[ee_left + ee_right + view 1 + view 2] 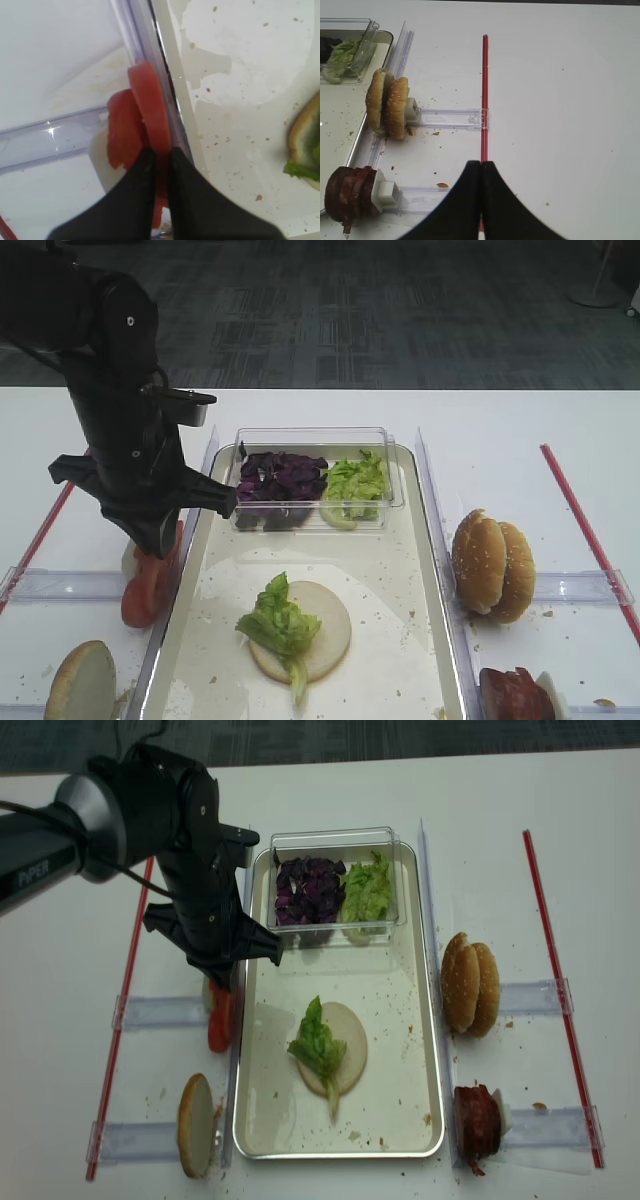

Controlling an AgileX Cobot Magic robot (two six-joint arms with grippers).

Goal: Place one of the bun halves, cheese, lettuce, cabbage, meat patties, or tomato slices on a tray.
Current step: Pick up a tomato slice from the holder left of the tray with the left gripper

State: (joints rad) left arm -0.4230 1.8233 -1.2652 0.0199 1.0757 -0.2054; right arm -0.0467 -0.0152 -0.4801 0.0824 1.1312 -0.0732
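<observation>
My left gripper (159,152) is shut on one upright tomato slice (150,110), taken from the tomato slices (145,590) in a holder just left of the tray (400,590). On the tray lies a bun half (325,625) with lettuce (275,625) on it. Two more bun halves (492,565) stand on edge right of the tray, and another (80,680) sits at the front left. The meat patties (347,195) stand at the front right. My right gripper (481,164) is shut and empty over a red strip. A white cheese slice stands beside the meat patties.
A clear tub (310,435) at the tray's far end holds purple cabbage (280,480) and lettuce (355,480). Clear plastic rails (445,119) run along both sides of the tray. Red strips (585,530) lie near the table's outer sides.
</observation>
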